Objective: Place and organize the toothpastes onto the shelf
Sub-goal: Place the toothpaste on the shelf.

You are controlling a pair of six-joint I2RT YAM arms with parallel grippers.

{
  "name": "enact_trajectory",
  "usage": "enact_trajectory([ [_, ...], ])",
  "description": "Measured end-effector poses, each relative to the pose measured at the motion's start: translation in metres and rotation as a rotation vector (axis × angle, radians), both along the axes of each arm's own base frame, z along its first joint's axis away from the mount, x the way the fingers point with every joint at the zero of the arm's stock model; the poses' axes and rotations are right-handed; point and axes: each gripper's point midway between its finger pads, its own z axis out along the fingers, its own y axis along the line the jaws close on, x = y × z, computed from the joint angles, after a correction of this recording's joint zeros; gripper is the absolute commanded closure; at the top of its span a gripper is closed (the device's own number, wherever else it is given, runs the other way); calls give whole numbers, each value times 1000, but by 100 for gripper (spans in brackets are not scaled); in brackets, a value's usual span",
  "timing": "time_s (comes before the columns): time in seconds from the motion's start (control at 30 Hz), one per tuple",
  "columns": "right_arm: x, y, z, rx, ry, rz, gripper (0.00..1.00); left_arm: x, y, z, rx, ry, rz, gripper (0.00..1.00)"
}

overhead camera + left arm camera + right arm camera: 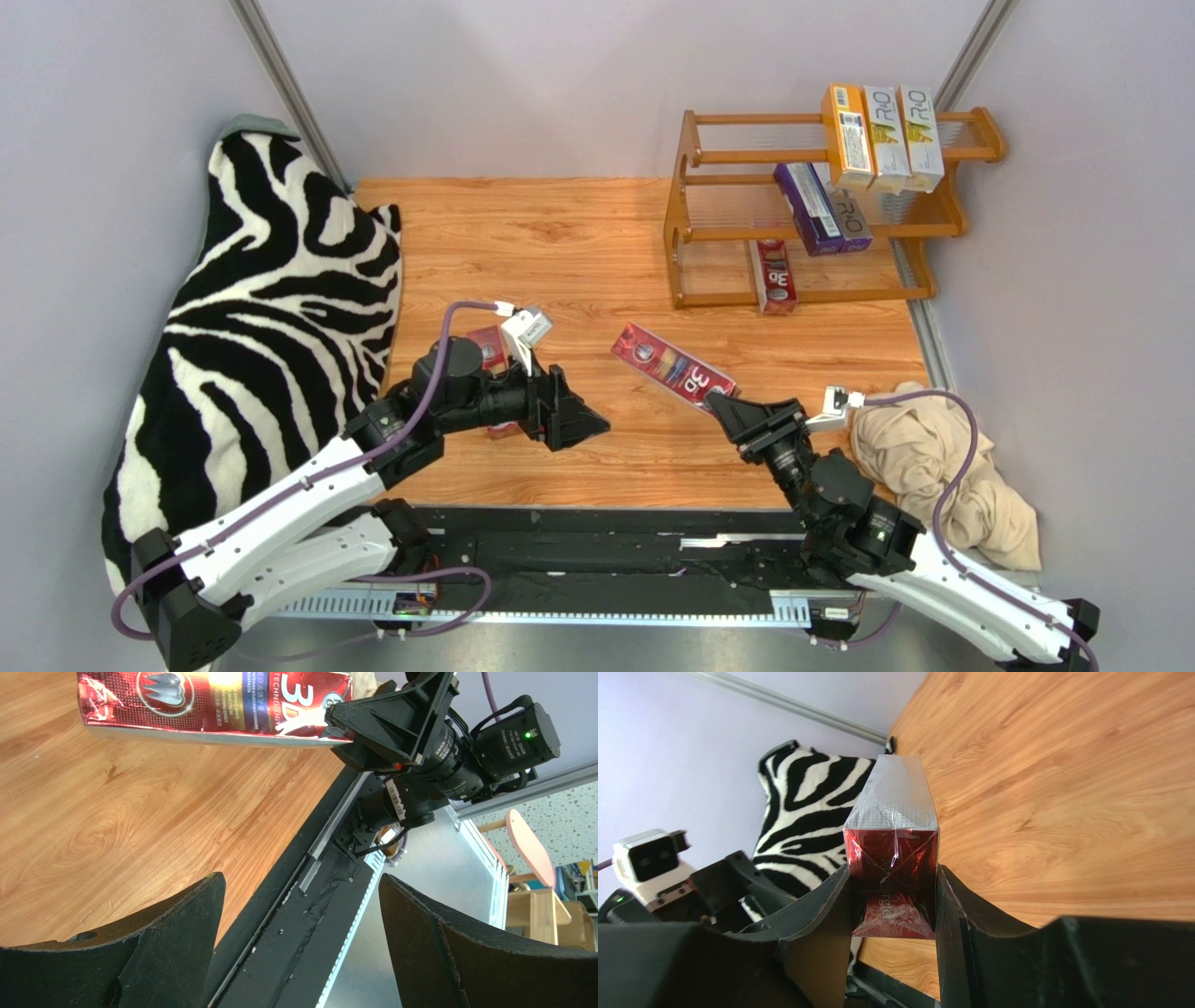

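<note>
Right gripper [892, 876] is clenched on the near end of a red toothpaste carton [671, 364], its length aimed across the wooden table [561, 238] to the left of the shelf [683, 210] where six cartons [884, 137] already sit, presumably for carrying there, while the left gripper [601, 420] hangs released and empty.

On the red carton [210, 703] held in the right claw [723, 405], your left wrist view reads a large white "3D" with "TECHNOLOGY" in small capitals beside it, and a tooth emblem inside a ring further along the same face. The finer lines between them are too small to read. From the top view, the red carton on the bottom tier [773, 275] of the shelf [685, 210] also shows "3D", turned sideways. On the top tier, the middle carton [885, 136] and the rightmost carton [922, 136] each show big letters "RO". Of the print on the purple cartons [821, 207], only the big "RO" on the right one is legible.
</note>
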Motion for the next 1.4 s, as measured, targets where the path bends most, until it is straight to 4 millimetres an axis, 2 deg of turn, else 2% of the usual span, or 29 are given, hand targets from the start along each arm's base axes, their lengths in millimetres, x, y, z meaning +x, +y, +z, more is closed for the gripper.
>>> enact_trajectory([
  [0.27,14,-7,-36,-123,112,-62,97,0,4,-7,31,-2,8,11],
  [0.4,21,3,-48,-193,178,-18,98,1,6,-10,45,-1,15,11],
  [0.6,36,30,-38,-171,201,122,98,2,8,-12,62,-8,19,11],
  [0.73,54,37,-23,-84,186,185,99,2,9,-15,76,-5,24,11],
  [0.93,86,17,4,91,129,194,99,4,9,-15,83,-10,29,11],
  [1.07,103,-2,8,179,114,184,100,6,8,-15,89,-13,29,11],
  [1.17,112,-16,-3,245,138,174,100,7,7,-18,97,-8,29,11],
  [1.3,113,-34,-31,304,202,148,100,8,7,-21,106,-4,28,11],
  [1.4,114,-50,-42,332,224,117,100,8,7,-21,108,-6,27,11],
])
